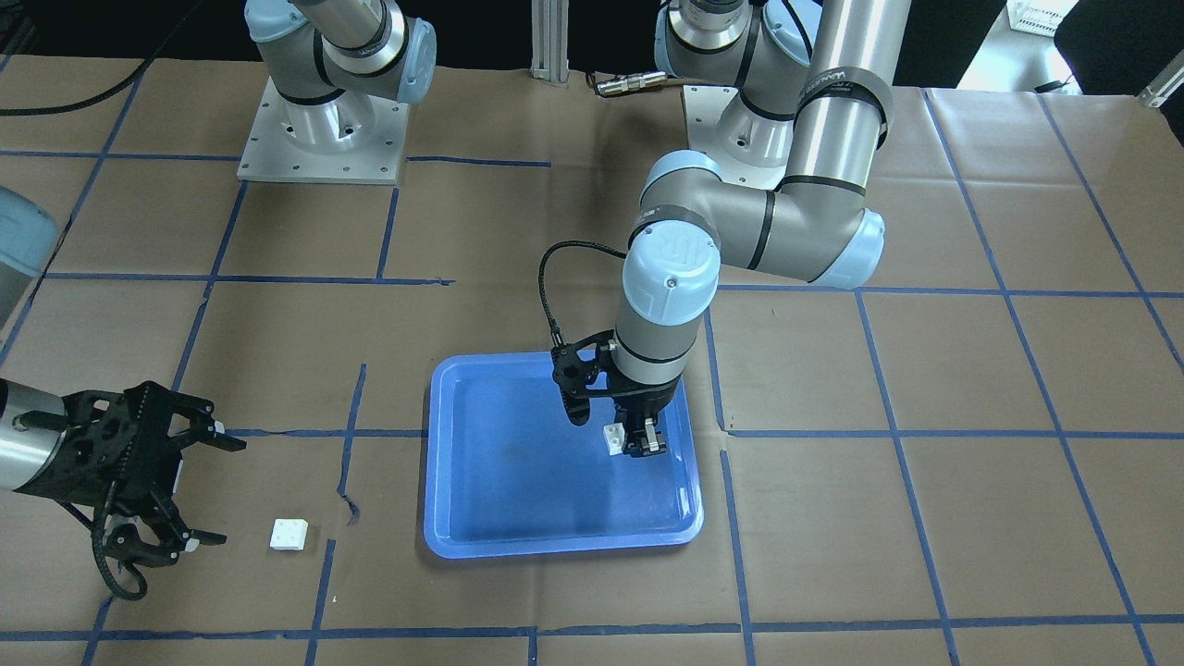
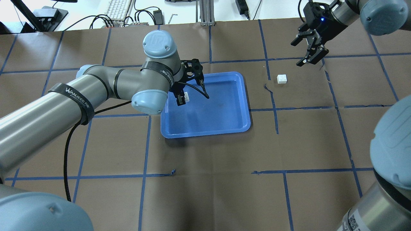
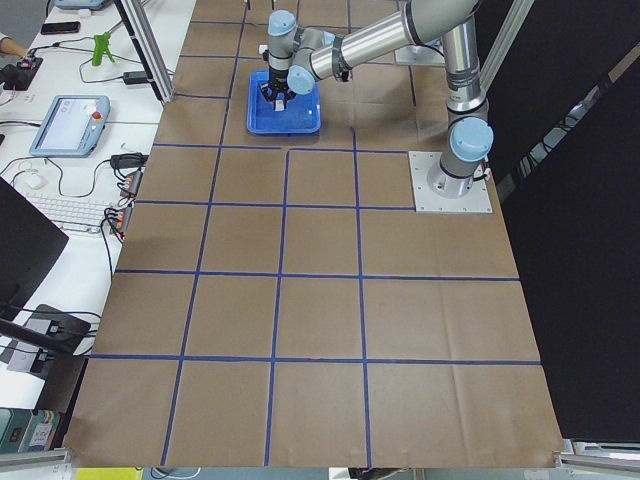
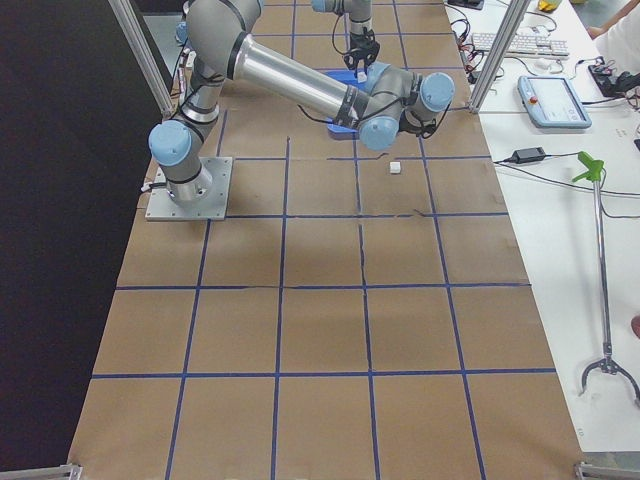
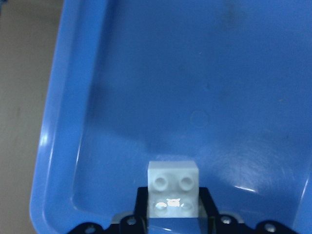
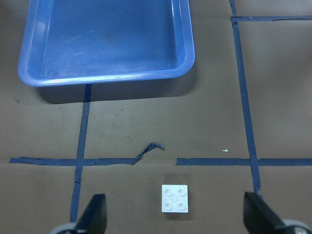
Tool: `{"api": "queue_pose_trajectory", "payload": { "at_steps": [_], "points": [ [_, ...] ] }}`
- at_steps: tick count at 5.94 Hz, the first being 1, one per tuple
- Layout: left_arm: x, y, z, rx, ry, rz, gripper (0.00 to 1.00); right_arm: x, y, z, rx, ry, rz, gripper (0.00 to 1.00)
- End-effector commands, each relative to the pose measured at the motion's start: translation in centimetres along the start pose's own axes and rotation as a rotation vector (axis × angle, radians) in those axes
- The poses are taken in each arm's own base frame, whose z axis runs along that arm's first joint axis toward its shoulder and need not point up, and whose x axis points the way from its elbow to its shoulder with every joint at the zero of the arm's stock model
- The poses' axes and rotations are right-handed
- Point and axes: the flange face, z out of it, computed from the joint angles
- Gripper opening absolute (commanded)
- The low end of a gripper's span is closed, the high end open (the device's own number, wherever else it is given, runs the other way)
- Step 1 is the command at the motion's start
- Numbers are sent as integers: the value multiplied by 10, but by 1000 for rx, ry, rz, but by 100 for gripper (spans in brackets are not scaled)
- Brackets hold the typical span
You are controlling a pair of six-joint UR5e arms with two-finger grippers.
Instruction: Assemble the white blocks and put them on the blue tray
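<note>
My left gripper is shut on a white block low over the blue tray, near the tray's side towards the robot's left. In the left wrist view the block sits studs-up between the fingers, above the tray floor. It does not touch the floor. The other white block lies studs-up on the brown table beside the tray. My right gripper is open and empty, hovering just beyond it. In the right wrist view that block lies between the spread fingers.
The table is brown paper with a grid of blue tape lines. Both arm bases stand at the table's robot side. A keyboard and cables lie beyond the far edge.
</note>
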Motion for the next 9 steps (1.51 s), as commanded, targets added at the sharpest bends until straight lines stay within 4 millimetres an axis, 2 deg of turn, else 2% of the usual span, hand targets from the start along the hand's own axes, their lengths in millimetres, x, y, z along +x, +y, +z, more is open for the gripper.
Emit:
{"api": "queue_pose_trajectory", "payload": {
  "at_steps": [1, 3, 4, 6, 7, 8, 9],
  "points": [
    [21, -19, 7, 4, 17, 83, 1, 15, 37, 52, 16, -4, -3, 100],
    [15, -26, 16, 10, 0, 94, 1, 4, 49, 87, 31, 28, -38, 99],
    [13, -27, 31, 8, 4, 93, 2, -7, 56, 107, 29, 37, -44, 99],
    [15, -30, 48, 20, 31, 95, 3, -14, 61, 120, 24, 34, -44, 99],
    [16, -34, 48, 53, 30, 97, 4, -14, 61, 119, 16, 33, -43, 97],
    [17, -35, 48, 54, 31, 97, 47, -15, 62, 119, 11, 29, -36, 81],
    [17, -34, 49, 52, 35, 94, 99, -14, 61, 117, 10, 33, -38, 65]
  ]
}}
